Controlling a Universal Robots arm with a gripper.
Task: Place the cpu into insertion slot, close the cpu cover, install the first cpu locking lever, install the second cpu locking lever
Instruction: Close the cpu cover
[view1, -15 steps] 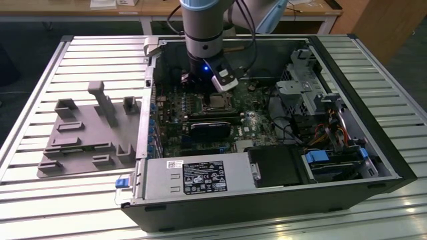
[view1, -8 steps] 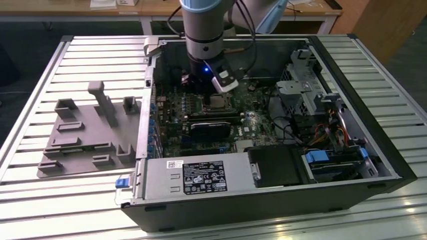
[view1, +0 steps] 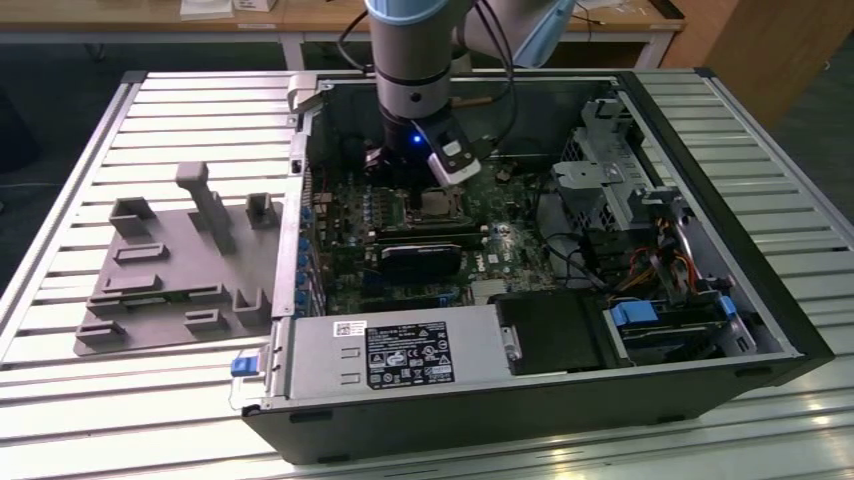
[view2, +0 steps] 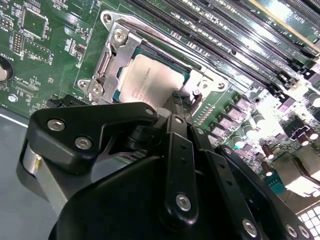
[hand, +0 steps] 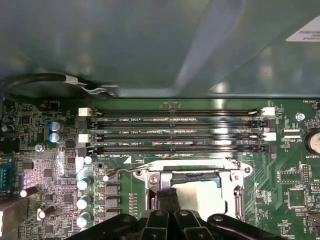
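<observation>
Directly beyond the pincer (view2: 177, 102) tips, cpu (view2: 150, 82) lies seated flat; cpu cover (view2: 112, 55) lowered around it, clamping edges. Pincer tips pressed together, empty, nosing the cover's near rim, probably for pushing, not gripping.

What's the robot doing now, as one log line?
silver-grey square cpu: seated in insertion slot | silver metal cpu cover frame: down over cpu | gripper: shut, tips at cover's edge

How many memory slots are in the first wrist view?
4 memory slots, parallel, between the cpu and the case wall: one nearest the wall, a second, a third, and one nearest the cpu. None seems hidden.
</observation>
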